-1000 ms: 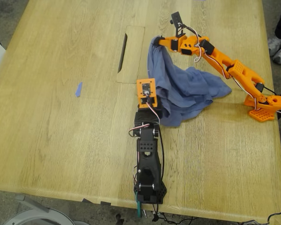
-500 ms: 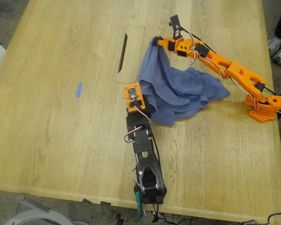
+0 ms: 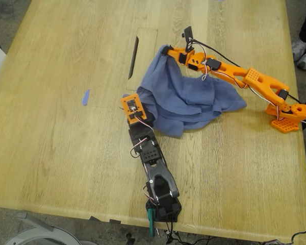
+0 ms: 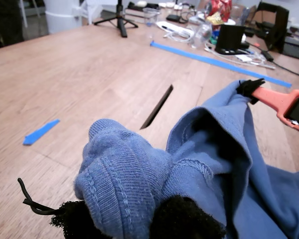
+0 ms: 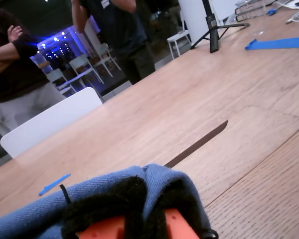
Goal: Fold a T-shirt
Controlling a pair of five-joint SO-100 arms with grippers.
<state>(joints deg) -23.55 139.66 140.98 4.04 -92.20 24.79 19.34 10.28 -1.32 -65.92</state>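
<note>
Your first claw (image 3: 137, 104), on the black arm nearest you, is clamped on a bunched fold of the T-shirt (image 3: 188, 102) and has pulled it toward the exterior view's left. Farther, your second claw (image 3: 166, 50) also grips cloth, so the shirt stretches over the tabletop (image 3: 66, 76) but is not flat yet.

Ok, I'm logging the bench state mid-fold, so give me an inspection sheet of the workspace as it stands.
Surface: wooden table with a slotted inset panel.
Job's things: T-shirt bunched, unfolded, lifted at two spots.
Clutter: blue tape scrap; in the first wrist view, blue tape strip and assorted items at the table's far end.
Grippers: my first gripper, pincer shut on a fold of shirt; my second gripper, pincer shut on another edge.
Cables: loose wires along both arms and at the table's near edge.
Surroundings: people standing, white chair, a shoe.
</note>
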